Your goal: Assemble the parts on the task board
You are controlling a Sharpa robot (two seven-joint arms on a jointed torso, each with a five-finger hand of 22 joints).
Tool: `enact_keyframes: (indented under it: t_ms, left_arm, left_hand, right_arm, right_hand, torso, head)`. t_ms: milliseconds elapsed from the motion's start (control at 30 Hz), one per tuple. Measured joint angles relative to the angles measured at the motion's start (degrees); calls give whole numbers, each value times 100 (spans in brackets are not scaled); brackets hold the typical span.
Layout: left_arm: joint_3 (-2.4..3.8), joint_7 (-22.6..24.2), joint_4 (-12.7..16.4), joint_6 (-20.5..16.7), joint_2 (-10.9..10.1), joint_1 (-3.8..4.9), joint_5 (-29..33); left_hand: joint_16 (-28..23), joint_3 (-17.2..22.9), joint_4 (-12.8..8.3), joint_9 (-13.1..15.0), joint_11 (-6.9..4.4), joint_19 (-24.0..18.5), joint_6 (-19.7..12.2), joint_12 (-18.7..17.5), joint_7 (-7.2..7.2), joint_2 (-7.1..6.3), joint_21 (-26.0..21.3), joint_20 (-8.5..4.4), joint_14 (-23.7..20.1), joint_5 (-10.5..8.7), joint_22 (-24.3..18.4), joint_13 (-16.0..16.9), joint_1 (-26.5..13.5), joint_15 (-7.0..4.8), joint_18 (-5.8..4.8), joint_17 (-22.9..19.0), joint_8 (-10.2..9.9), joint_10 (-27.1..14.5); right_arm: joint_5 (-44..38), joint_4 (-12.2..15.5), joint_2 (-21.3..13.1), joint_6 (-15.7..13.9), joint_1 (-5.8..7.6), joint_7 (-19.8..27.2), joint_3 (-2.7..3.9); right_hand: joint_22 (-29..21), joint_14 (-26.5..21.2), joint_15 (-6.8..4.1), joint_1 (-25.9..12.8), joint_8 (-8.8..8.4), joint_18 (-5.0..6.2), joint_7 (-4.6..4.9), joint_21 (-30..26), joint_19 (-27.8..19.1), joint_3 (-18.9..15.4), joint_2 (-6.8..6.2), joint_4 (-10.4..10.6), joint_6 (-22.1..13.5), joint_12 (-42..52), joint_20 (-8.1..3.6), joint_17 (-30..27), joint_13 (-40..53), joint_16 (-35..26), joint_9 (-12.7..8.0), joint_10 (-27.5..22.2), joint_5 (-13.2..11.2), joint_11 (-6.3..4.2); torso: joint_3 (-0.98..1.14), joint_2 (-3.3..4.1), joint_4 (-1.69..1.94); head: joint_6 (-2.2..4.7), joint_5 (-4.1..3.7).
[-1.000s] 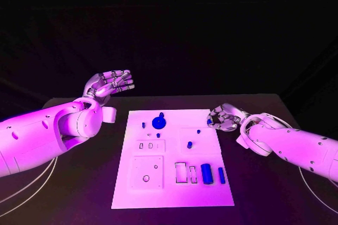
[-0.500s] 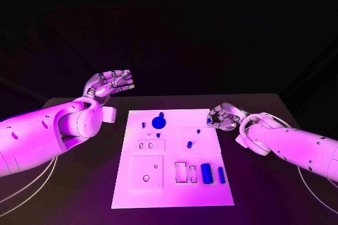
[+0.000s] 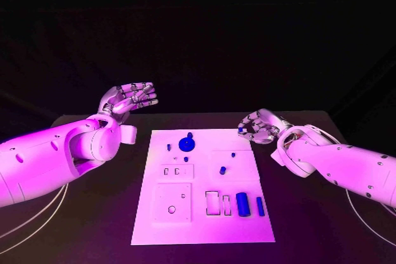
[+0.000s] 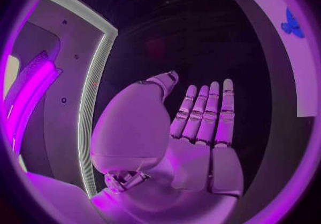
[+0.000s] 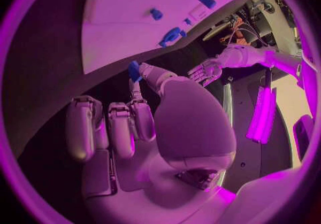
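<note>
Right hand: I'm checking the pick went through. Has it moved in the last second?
Yes. The right hand, pinching a small blue part, has moved toward the task board's far right corner.

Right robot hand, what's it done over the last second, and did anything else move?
The right robot hand has lifted up and away from the task board's far right corner, carrying a small blue part pinched at its fingertips. The left robot hand stayed raised and empty; the parts on the board stayed put.

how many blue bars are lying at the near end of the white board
2. A thick blue bar and a thin blue bar lie side by side on the white board, right of its empty slots. None looks hidden there. The right hand pinches another small piece.
</note>
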Motion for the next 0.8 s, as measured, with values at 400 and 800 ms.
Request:
enact_keyframes:
  t_ms: [400, 800]
  left_arm:
    - [0, 0, 21, 0, 13, 0, 0]
    - [-4, 0, 53, 0, 81, 0, 1]
  left_hand:
    - [0, 0, 0, 5, 0, 0, 0, 0, 0, 0, 0, 0, 0, 0, 0, 0, 0, 0, -1, 5, 0, 0]
    - [0, 0, 0, 5, 0, 0, 0, 0, 0, 0, 0, 0, 21, 0, 0, 0, 0, 21, 0, 4, 0, 0]
  right_arm:
    - [-50, 1016, 287, -137, 43, -381, -27]
    - [-607, 1181, 911, 0, -236, -801, -174]
  right_hand:
    - [4, 0, 0, -68, 24, 0, 1, 44, 0, 18, 8, 18, -2, 0, 0, -1, -1, 0, 24, 21, -11, -20]
    - [4, 20, -20, -75, 26, 0, 3, 67, -1, 18, 0, 18, -7, 22, 0, -2, -2, 0, 20, 25, -22, -16]
  torso:
    - [-10, 5, -6]
    - [-25, 9, 13]
  head:
    - [-15, 83]
    - [-102, 214]
